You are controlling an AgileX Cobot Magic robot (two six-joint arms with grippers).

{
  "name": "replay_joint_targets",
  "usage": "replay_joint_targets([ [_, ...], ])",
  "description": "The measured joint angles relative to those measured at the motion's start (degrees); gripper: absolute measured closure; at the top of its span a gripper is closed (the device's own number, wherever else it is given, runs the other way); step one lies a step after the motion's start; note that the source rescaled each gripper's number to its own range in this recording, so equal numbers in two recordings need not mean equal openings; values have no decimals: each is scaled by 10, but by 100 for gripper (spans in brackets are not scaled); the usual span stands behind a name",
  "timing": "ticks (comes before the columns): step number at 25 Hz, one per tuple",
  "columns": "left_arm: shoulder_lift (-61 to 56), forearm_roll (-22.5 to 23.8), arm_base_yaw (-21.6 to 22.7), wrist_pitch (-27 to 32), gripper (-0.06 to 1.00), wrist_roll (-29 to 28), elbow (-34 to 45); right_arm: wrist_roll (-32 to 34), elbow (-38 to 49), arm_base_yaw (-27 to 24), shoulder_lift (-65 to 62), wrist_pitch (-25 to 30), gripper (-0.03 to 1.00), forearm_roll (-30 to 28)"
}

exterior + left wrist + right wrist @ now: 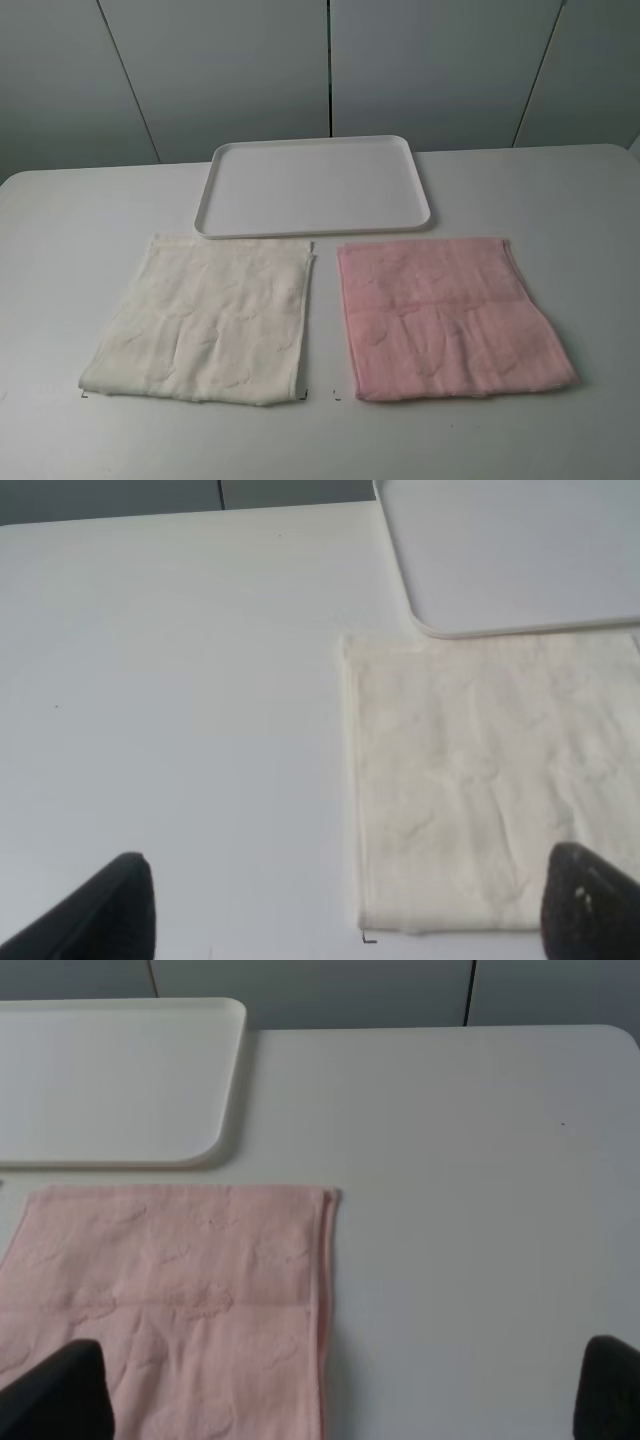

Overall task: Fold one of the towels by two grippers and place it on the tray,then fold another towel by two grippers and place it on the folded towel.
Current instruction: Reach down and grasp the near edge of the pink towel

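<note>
Left hand [350,920] wide, cream towel [480,780] ahead; right hand [335,1400] wide, pink towel [170,1290] ahead.

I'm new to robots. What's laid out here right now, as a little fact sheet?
tray: white, nothing on it, far side of the table
white towel: lying flat, near left of tray
pink towel: lying flat, near right, apart from white towel
left pincer: open, holding nothing
right pincer: open, holding nothing
progress: no towel on tray yet
</note>
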Motion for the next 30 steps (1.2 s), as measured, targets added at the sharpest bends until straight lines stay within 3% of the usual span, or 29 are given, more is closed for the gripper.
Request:
replay_joint_targets([
  [30,0,0,0,0,-5,0,0,0,0,0,0,0,-3,0],
])
